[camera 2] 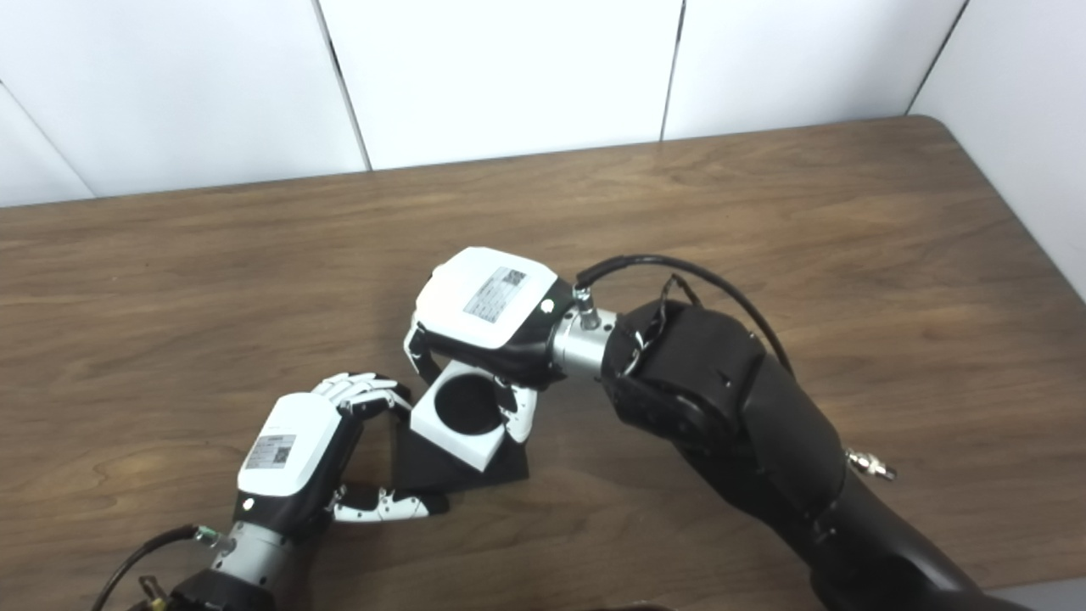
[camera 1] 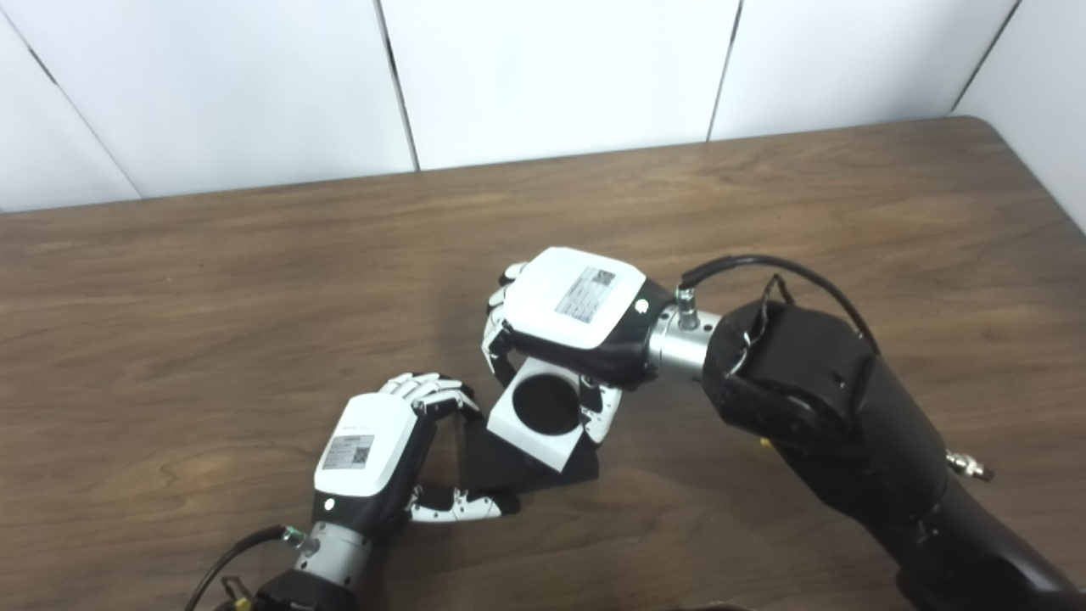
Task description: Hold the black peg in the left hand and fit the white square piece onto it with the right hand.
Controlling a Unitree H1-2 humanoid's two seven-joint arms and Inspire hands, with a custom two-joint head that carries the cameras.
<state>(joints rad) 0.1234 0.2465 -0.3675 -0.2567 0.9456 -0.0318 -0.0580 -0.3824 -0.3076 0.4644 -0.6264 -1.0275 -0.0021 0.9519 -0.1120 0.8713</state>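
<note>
The left hand [camera 1: 373, 450] grips the black peg [camera 1: 509, 462], whose dark base lies on the brown worktop [camera 1: 212, 322]. Just right of it, the right hand [camera 1: 564, 318] holds the white square piece [camera 1: 543, 416] tilted over the peg, probably partly seated. Bare wood spreads all round; white wall panels [camera 2: 509, 76] stand behind.

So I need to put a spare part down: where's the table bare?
Bare: the table left of both hands, and the far right corner by the wall. Crowded: centre front, where the left hand, right hand and white square piece meet.
</note>
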